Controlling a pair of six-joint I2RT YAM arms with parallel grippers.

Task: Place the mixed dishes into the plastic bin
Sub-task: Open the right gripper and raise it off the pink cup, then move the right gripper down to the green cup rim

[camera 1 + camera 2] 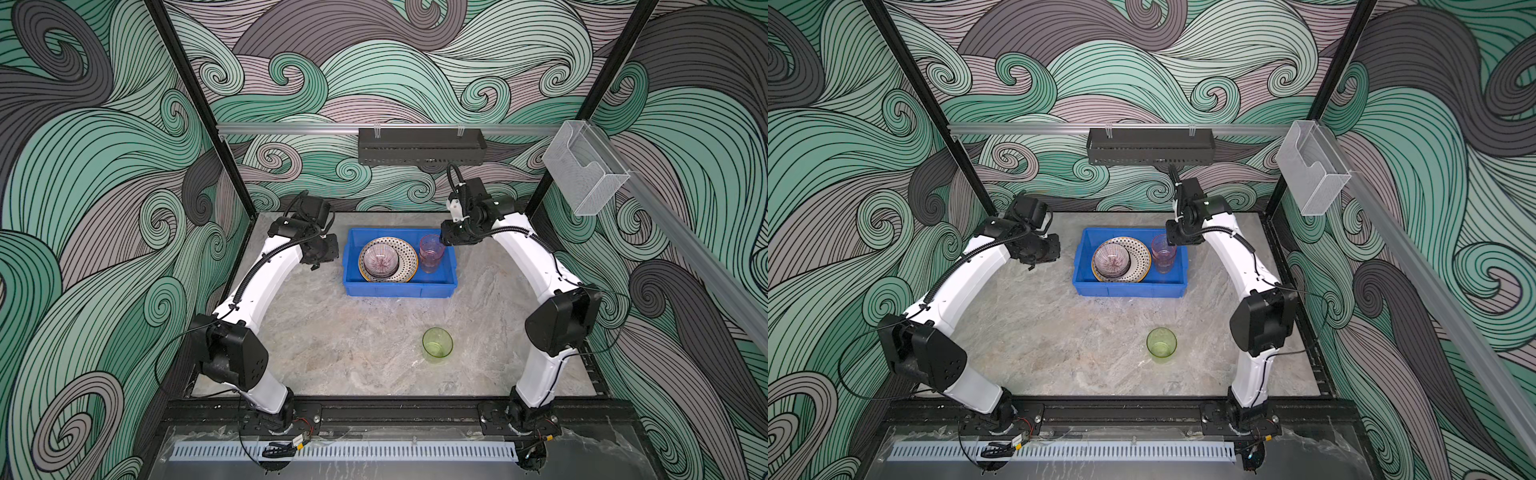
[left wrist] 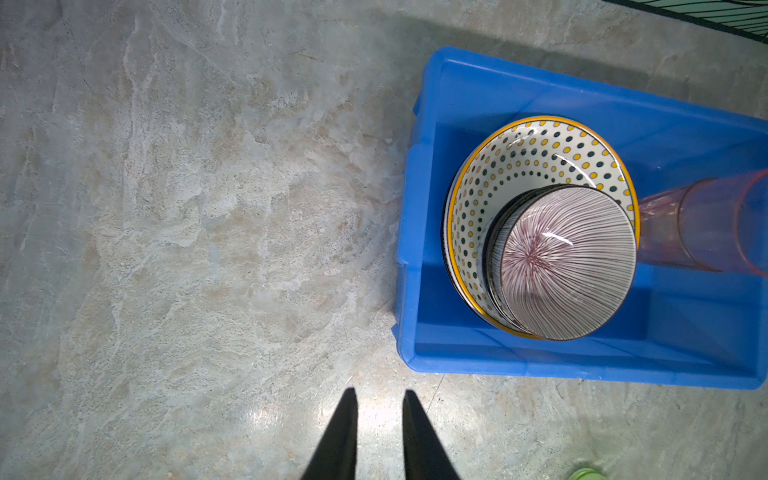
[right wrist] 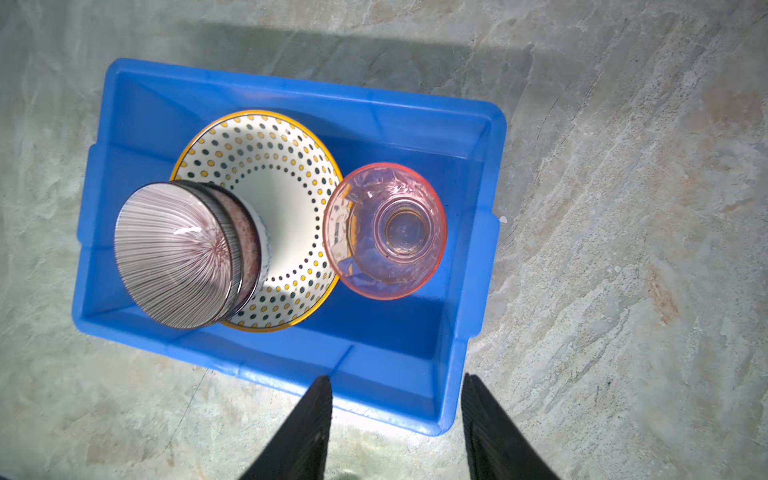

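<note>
right jaws hanging wide, empty, above bin [image 1: 399, 289] rim | pink cup [image 3: 384, 230] standing upright inside at 3 o'clock, probably sparing bowl stack [image 3: 178, 257] at 9 | left jaws sitting slightly apart, empty | green cup [image 1: 437, 343] waiting on bench [image 1: 332, 332], 5 o'clock of bin

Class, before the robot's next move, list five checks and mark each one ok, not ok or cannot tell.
1. Pink cup upright inside bin: ok.
2. Right gripper open, clear of that cup: ok.
3. Left gripper empty: ok.
4. Green cup in bin: not ok, it stands on the table.
5. Spare room in bin: ok, bare floor shows.
</note>
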